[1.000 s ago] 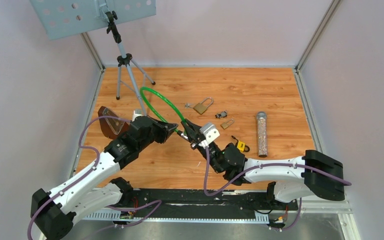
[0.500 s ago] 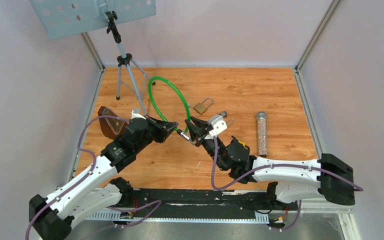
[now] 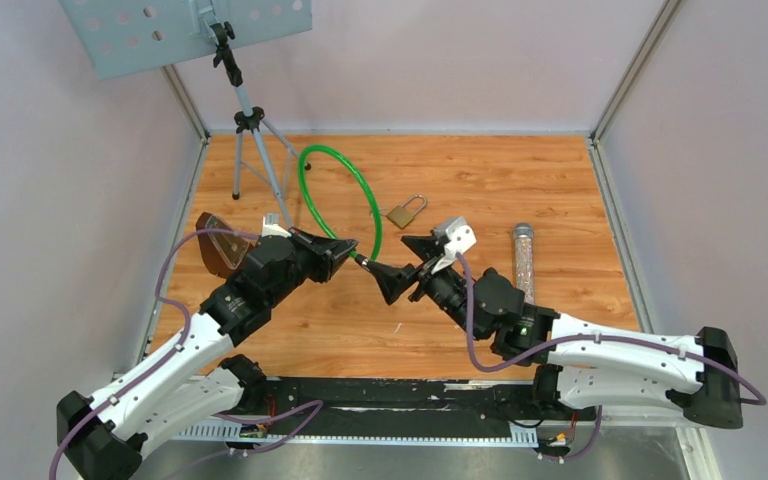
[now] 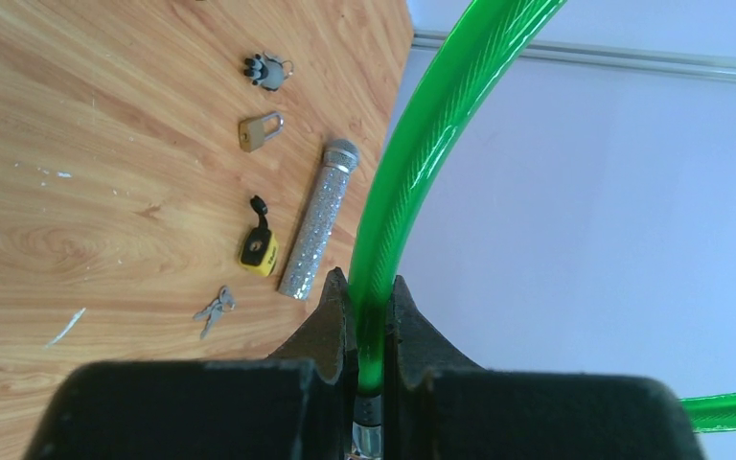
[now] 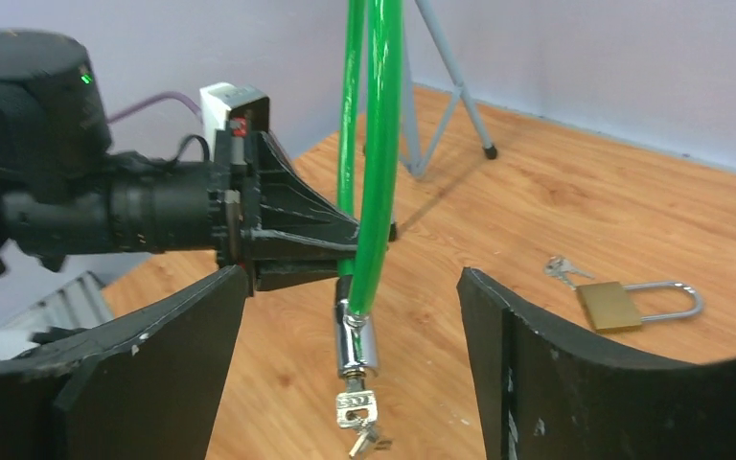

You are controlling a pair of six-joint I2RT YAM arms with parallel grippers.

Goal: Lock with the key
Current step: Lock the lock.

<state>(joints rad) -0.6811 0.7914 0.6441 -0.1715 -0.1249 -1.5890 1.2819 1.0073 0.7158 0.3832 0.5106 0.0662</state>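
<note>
A green cable lock [image 3: 345, 185] stands up in a loop over the table. My left gripper [image 3: 345, 250] is shut on the cable [image 4: 422, 125] just above its chrome lock cylinder [image 5: 356, 340], with the fingers [image 4: 331, 316] pinching it from both sides. A small silver key [image 5: 356, 409] sticks out of the bottom of the cylinder, and a second key dangles from it. My right gripper [image 3: 400, 262] is open. Its jaws stand wide on either side of the cylinder and key in the right wrist view [image 5: 353, 278] and touch neither.
A brass padlock [image 3: 405, 212] with keys lies behind the grippers. Right of them lie a glittery tube [image 3: 523, 262], a yellow-black item [image 4: 257, 251], loose keys [image 4: 213, 309] and a small padlock [image 4: 259, 131]. A tripod stand [image 3: 250, 130] rises at back left, and a brown object [image 3: 218, 245] lies at left.
My right gripper has opened, let go of the cable's other end and drawn back to the right. The green loop has swung more upright. The left gripper has kept its hold.
</note>
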